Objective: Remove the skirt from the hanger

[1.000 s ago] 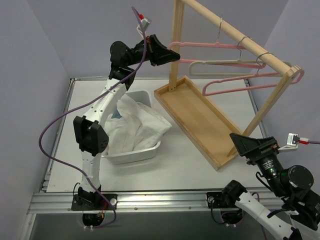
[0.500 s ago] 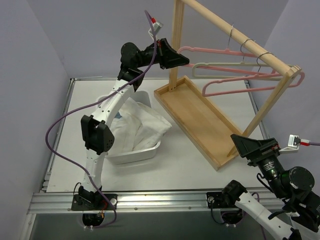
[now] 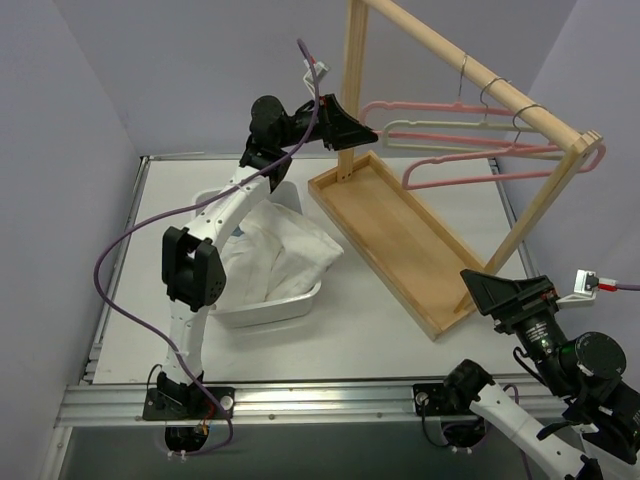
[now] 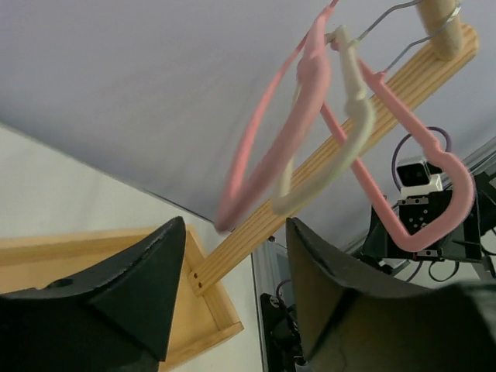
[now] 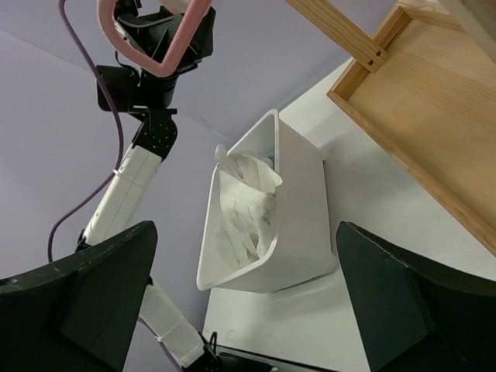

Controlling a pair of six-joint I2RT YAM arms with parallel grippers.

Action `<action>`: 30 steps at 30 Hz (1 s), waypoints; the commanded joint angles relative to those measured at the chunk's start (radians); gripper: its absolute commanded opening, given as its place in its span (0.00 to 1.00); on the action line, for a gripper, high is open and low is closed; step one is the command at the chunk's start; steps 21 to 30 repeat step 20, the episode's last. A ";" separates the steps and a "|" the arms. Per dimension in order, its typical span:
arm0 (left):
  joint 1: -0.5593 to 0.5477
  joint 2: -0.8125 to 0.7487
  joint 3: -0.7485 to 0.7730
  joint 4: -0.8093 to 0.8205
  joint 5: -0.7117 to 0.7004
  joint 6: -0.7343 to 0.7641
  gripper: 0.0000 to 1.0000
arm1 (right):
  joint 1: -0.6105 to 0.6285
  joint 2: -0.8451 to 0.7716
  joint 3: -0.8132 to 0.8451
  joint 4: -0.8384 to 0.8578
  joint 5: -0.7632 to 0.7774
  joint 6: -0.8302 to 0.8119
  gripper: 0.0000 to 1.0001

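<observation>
Skirt [image 3: 280,255] heaped in the white tub [image 3: 268,311], clear of the pink hanger [image 3: 420,102].
Left gripper [image 4: 234,232] released at that hanger's end; right gripper [image 5: 246,229] spread wide, empty.

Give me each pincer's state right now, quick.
Left pincer: open, with the end of the pink hanger just past its fingertips, not gripped.
Right pincer: open wide, holding nothing.
</observation>
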 commanded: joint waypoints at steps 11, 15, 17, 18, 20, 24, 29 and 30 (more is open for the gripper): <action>0.063 -0.302 -0.450 0.066 -0.172 0.002 0.94 | -0.006 0.030 -0.080 -0.154 0.133 0.087 1.00; 0.088 -0.371 -0.548 0.007 -0.233 0.028 0.94 | -0.006 0.024 -0.154 -0.147 0.124 0.090 1.00; 0.097 -0.417 -0.608 -0.053 -0.276 0.037 0.94 | -0.006 -0.003 -0.192 -0.128 0.086 0.076 1.00; 0.100 -0.435 -0.633 -0.059 -0.328 0.035 0.94 | -0.005 -0.014 -0.236 -0.110 0.069 0.072 1.00; 0.105 -0.486 -0.715 -0.030 -0.353 0.016 0.94 | -0.006 -0.065 -0.276 -0.078 0.032 0.031 1.00; 0.105 -0.486 -0.715 -0.030 -0.353 0.016 0.94 | -0.006 -0.065 -0.276 -0.078 0.032 0.031 1.00; 0.105 -0.486 -0.715 -0.030 -0.353 0.016 0.94 | -0.006 -0.065 -0.276 -0.078 0.032 0.031 1.00; 0.105 -0.486 -0.715 -0.030 -0.353 0.016 0.94 | -0.006 -0.065 -0.276 -0.078 0.032 0.031 1.00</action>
